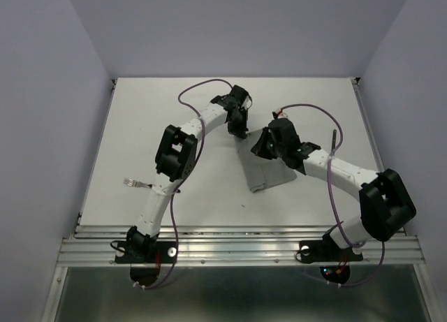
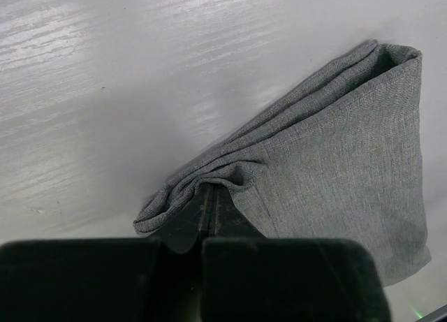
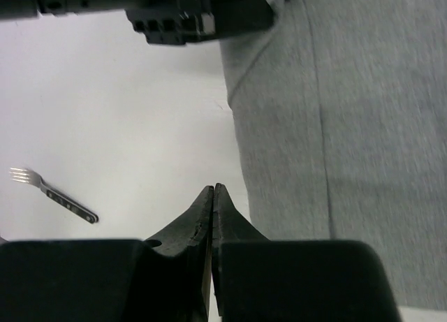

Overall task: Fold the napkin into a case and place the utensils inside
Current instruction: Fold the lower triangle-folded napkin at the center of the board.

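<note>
Napkin [image 2: 335,168]: grey, folded in layers, edge bunched in clenched left hand [image 2: 211,193]. Right hand [image 3: 213,191] clenched, empty.

The top camera looks down from above and behind me, taking in the whole worktop [image 1: 140,112]. Each wrist camera sits low and close, facing out past its jaws; all three views share the folded napkin [image 1: 269,174].

A white table [image 1: 140,112] stands between lilac walls [image 1: 42,126], an aluminium rail [image 1: 237,249] along its near edge.
</note>
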Controlling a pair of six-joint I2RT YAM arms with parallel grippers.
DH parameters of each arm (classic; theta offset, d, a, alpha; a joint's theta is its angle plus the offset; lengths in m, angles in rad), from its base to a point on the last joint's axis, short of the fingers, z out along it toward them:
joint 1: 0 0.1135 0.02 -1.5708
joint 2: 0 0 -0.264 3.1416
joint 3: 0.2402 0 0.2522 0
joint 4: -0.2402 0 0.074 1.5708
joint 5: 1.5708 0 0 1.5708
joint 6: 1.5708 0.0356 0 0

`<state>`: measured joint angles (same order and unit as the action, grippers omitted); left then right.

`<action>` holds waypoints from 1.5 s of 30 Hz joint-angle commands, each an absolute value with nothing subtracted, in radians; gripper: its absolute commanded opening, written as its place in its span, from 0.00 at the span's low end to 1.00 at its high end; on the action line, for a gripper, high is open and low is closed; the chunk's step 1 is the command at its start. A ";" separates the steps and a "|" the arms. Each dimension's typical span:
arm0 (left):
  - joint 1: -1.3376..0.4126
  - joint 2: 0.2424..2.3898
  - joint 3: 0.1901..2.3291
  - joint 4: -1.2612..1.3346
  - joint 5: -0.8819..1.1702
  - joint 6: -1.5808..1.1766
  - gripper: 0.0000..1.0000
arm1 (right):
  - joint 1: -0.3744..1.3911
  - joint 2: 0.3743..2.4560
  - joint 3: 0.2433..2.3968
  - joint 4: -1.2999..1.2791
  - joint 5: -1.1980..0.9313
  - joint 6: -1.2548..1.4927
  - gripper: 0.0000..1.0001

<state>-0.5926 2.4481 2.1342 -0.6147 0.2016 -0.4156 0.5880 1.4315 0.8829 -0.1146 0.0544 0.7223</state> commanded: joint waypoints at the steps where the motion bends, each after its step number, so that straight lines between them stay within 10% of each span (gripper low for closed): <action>1: -0.592 2.418 2.097 -0.646 0.192 -0.393 0.00 | 0.580 1.522 0.983 -0.103 0.000 0.672 0.02; 31: -0.592 2.390 2.060 -0.641 0.213 -0.387 0.00 | 0.684 1.463 0.581 -0.032 -0.034 0.778 0.01; 45: -0.592 2.361 2.068 -0.658 0.202 -0.376 0.00 | 0.704 1.357 0.773 -0.230 0.190 0.693 0.01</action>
